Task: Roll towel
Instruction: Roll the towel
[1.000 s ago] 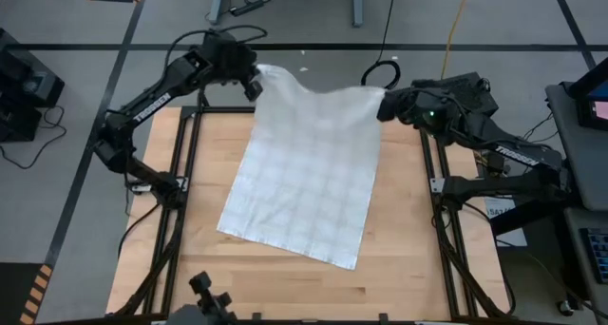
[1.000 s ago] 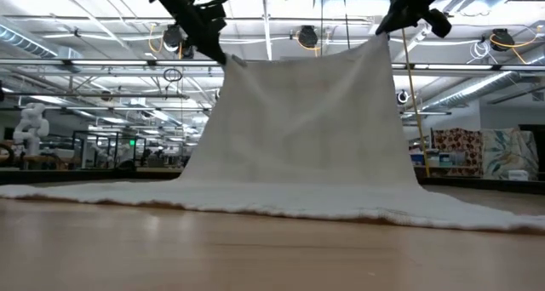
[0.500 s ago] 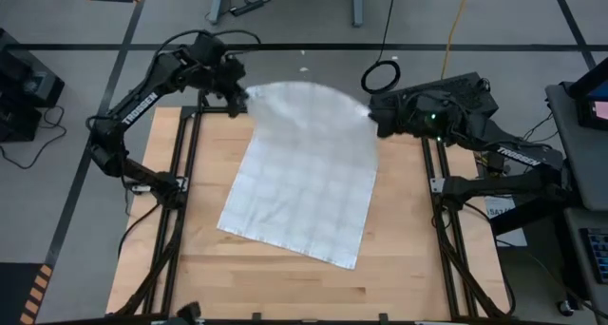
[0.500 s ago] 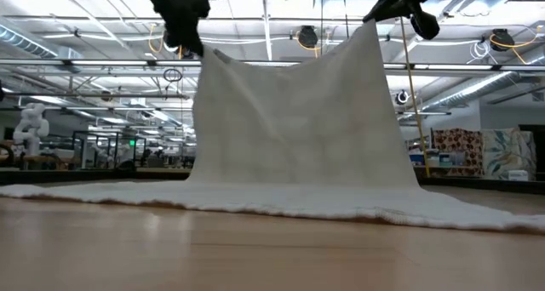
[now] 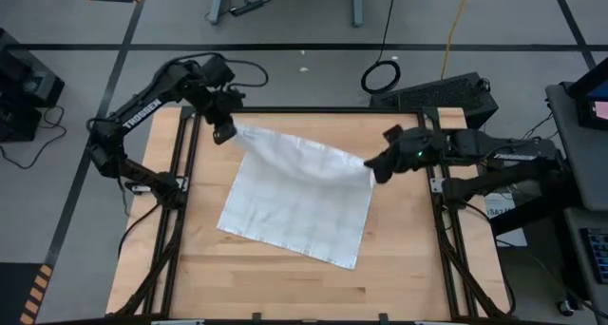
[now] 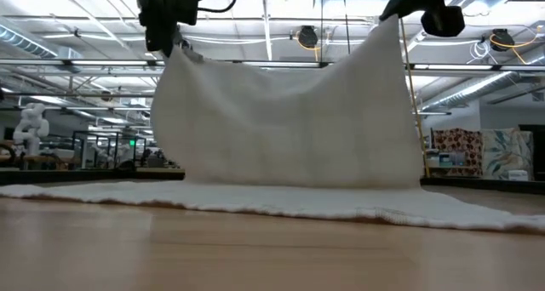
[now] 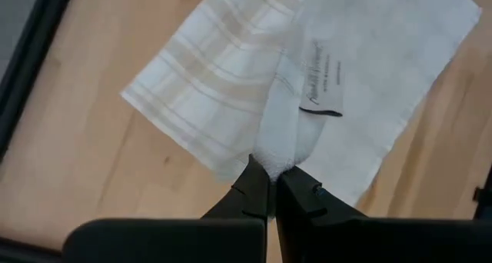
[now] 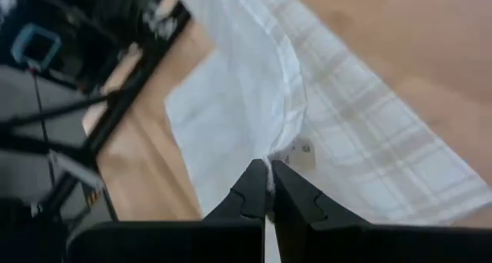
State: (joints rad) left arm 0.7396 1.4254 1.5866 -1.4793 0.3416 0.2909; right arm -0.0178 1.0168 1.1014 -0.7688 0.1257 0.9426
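Note:
The white towel (image 5: 296,200) with thin plaid lines lies with its near part flat on the wooden table (image 5: 285,287). Its far edge is held up in the air and sags between the two corners (image 6: 289,121). My left gripper (image 5: 228,131) is shut on the far-left corner, at the upper left of the low view (image 6: 174,42). My right gripper (image 5: 372,169) is shut on the far-right corner, at the upper right of the low view (image 6: 398,14). A small label (image 7: 319,86) shows on the cloth near the left corner. My left gripper pinches the towel's far-left corner (image 7: 278,149) between its two fingers, the cloth bunched there. The fingers slant steeply down from the far left. The corner is lifted clear and the cloth hangs from it down to the table. My right gripper pinches the towel's far-right corner (image 8: 283,149) between its two fingers, at a hemmed edge with a small tag. The fingers slant down from the table's right side. The corner is held high, and the cloth falls away slack to the table.
Black frame rails (image 5: 195,173) run along the table's left, right and far sides. Bare wood lies near the front edge (image 5: 285,287) and on both sides of the towel. On the floor beyond the far edge are a cable coil (image 5: 380,76) and a dark flat case (image 5: 446,89).
Both grippers have come from beyond the far edge toward the table's near edge, sinking a little and tipping further downward. The towel's lifted far edge has come along over the table and now sags between the corners. Its near part has stayed flat in place.

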